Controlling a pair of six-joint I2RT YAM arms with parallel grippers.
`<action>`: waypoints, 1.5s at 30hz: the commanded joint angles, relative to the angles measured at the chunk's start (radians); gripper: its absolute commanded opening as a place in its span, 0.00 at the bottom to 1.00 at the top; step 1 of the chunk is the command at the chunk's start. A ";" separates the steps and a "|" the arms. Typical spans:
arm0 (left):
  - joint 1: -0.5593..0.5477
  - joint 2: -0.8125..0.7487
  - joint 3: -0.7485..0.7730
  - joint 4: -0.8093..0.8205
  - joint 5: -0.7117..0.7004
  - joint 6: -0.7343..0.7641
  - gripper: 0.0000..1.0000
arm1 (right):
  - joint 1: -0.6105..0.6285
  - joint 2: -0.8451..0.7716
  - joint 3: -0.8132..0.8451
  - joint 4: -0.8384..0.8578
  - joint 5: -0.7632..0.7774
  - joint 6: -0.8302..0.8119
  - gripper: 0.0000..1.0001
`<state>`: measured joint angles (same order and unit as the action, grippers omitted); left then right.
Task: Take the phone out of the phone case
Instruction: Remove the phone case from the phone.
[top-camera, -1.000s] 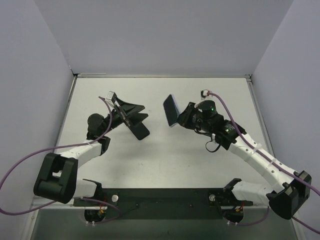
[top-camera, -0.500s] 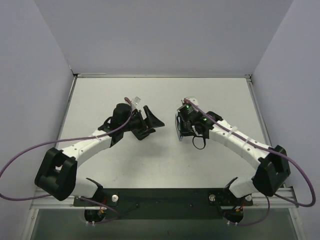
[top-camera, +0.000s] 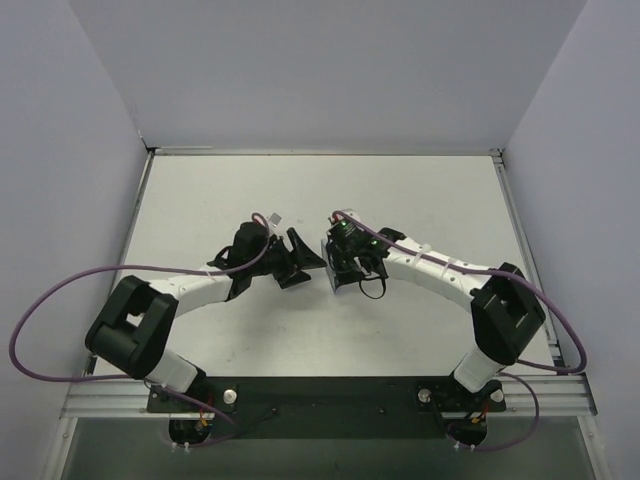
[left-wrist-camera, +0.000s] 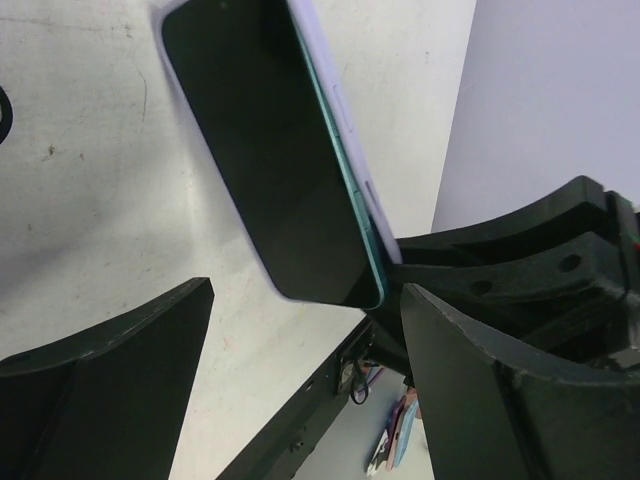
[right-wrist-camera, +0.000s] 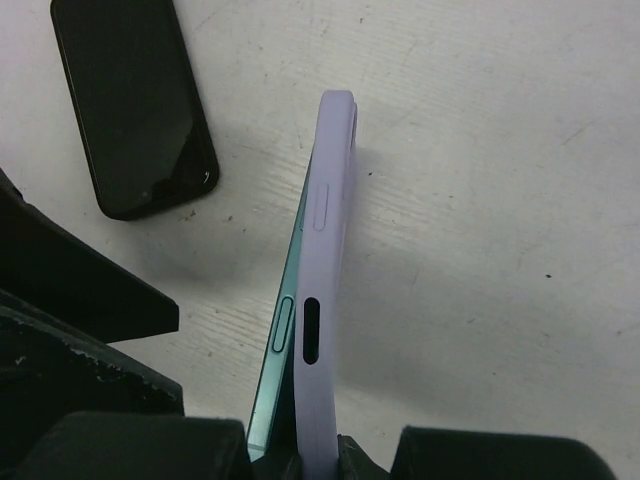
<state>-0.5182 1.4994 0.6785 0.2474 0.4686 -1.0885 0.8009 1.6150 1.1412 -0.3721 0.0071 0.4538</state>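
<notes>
**Left arm** (top-camera: 190, 290) & **right arm** (top-camera: 440, 268): identical build.
- Link segments white; joint housings black, rounded (largest at the shoulder).
- One purple cable (top-camera: 40, 325) per arm, routed ext. in a loose loop.
- Green indicator LEDs (top-camera: 345, 229) lit on right wrist module.

**Left gripper** (top-camera: 303, 256): matte black.
- Fingers (left-wrist-camera: 500, 380) broad, wedge-shaped.
- Round fastener recesses (left-wrist-camera: 569, 265) in the body behind.

**Right gripper** (right-wrist-camera: 315, 457): fingers (right-wrist-camera: 110, 440) same black, finely textured finish.

**Base plate** (top-camera: 330, 392): black, flat, on a silver rail (top-camera: 100, 405).
- White knob (top-camera: 231, 396) approx. beside left base.
- Red/yellow wiring (top-camera: 205, 425) below.
</notes>
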 joint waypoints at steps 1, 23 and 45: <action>-0.002 0.024 -0.019 0.130 0.019 -0.036 0.86 | 0.021 0.052 -0.015 0.085 -0.108 0.002 0.00; 0.009 -0.093 -0.088 -0.005 -0.143 0.116 0.80 | 0.063 0.189 0.045 0.136 -0.154 0.040 0.00; 0.030 -0.179 -0.008 -0.044 -0.139 0.107 0.85 | 0.069 -0.167 -0.043 -0.105 0.172 0.002 0.00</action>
<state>-0.4965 1.3399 0.5770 0.2806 0.3504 -1.0237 0.8593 1.4441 1.0439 -0.3714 0.0769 0.4938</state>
